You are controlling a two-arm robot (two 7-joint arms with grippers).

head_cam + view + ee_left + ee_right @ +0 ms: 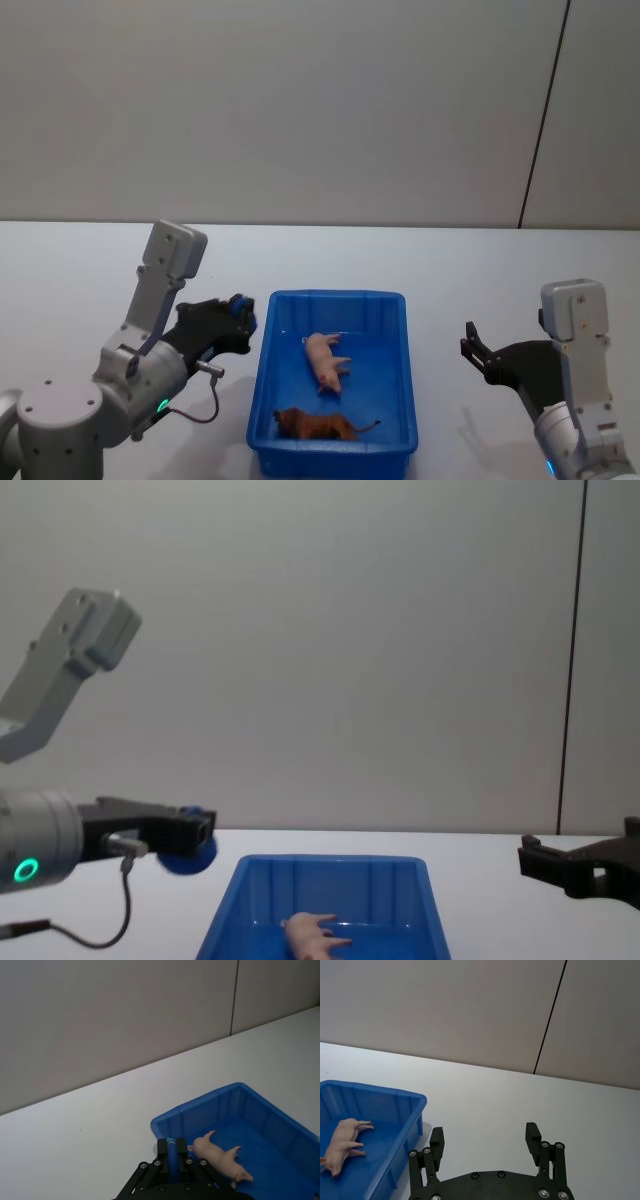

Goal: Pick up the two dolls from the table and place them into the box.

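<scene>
Both dolls lay inside the blue box (335, 385) on the white table (90, 280): the pale pink pig-like doll (326, 362) on its side near the middle of the floor, the brown lion-like doll (315, 425) close to the wall nearest the robot, the two apart from each other. The left gripper (243, 322) hung just beside the box's left rim, its fingers drawn together on a round blue thing, while the right gripper (474, 350) waited well clear on the other side, fingers (437, 1138) spread wide and empty. Judged from how things lay, the placing looked done, and what remained to go wrong concerned the arms rather than the dolls. The left gripper sat close enough to the rim that a careless sweep toward the robot's right could catch the thick edge and shove or tip the box, spilling the light figures back onto the table. A loose cable (200, 410) looping under the left wrist might also drag across the tabletop or catch the box corner on retreat. The right arm, standing farther off, appeared to pose less risk.
</scene>
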